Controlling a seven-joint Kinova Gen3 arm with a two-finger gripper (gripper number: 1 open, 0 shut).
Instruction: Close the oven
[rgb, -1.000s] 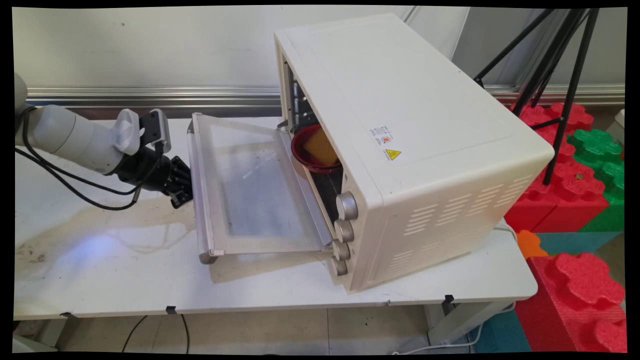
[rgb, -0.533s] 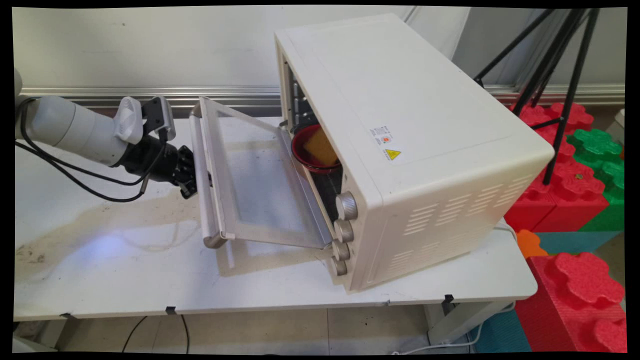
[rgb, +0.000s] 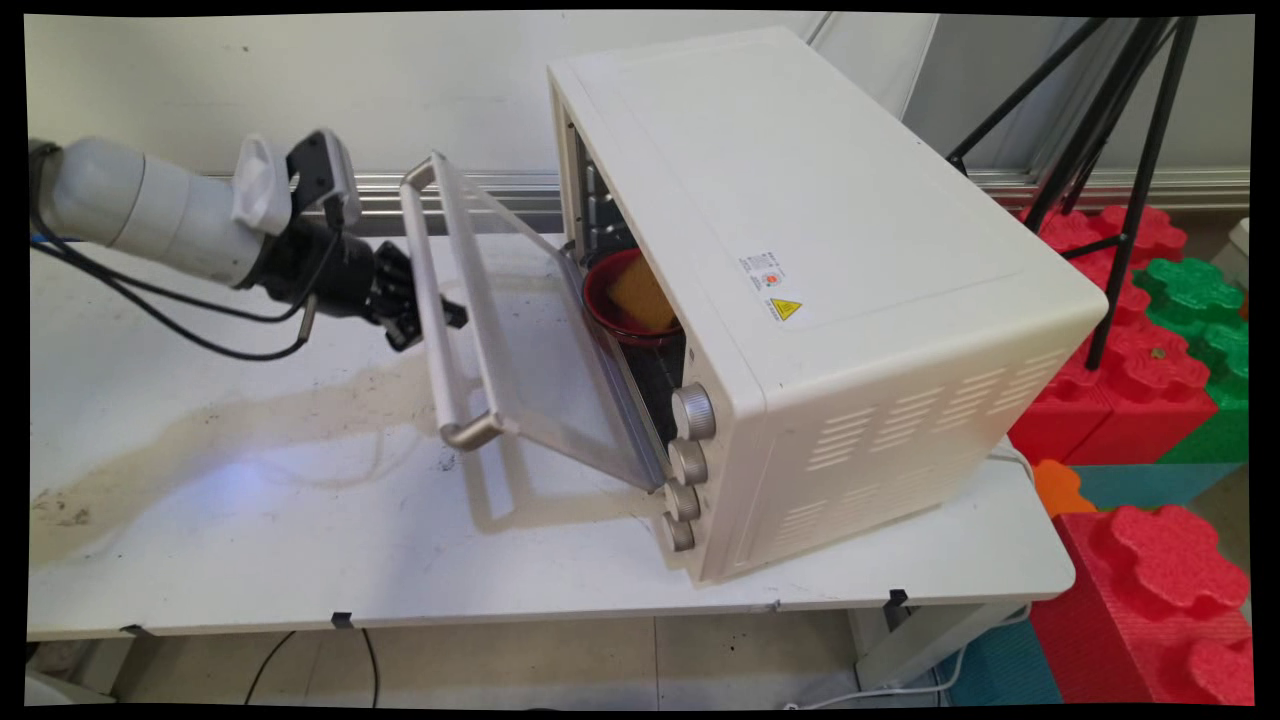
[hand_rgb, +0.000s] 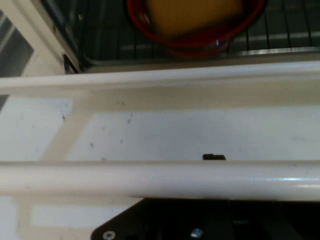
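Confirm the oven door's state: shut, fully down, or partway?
Partway. The oven door tilts up off the table, leaving a gap through which the red bowl shows.

Bright even light; blurred hand view

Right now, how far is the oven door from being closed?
Done: the red bowl sits inside the toaster oven. In hand: the gripper is at the door handle, and the glass door is about halfway up. Left: the door is not yet shut against the oven.
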